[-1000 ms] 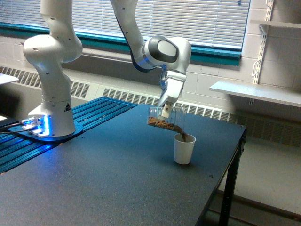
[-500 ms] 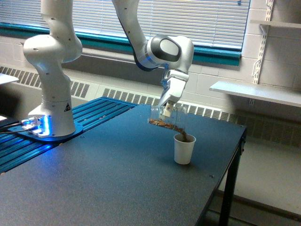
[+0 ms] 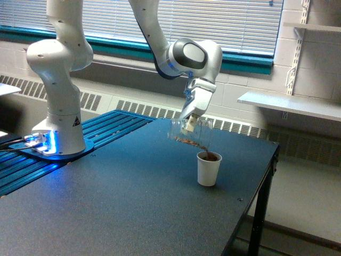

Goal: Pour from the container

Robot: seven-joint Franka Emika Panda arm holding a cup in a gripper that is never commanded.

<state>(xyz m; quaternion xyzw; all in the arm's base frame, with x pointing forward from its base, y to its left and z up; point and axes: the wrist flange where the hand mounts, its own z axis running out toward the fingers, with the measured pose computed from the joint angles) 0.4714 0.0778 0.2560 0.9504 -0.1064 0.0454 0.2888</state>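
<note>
Arms: one white Franka arm (image 3: 58,80), base bolted at the exterior view's left on blue slats.
Pincer: one pincer (image 3: 188,125), clamped on the container's wall.
Container: one clear plastic cup (image 3: 187,133), held in the air, tipped on its side with the mouth toward the exterior view's right, just above and left of the paper cup; a thin layer of brown granules lies along its lower wall.
Stream: one narrow brown trickle falls from the mouth into the cup below.
Paper cups: one white paper cup (image 3: 208,168), upright on the tabletop (image 3: 122,202), brown fill up to its rim.
Change since one second ago: the pincer and container sit slightly higher and a little further right; fewer granules remain inside; the paper cup stands in the same spot.
</note>
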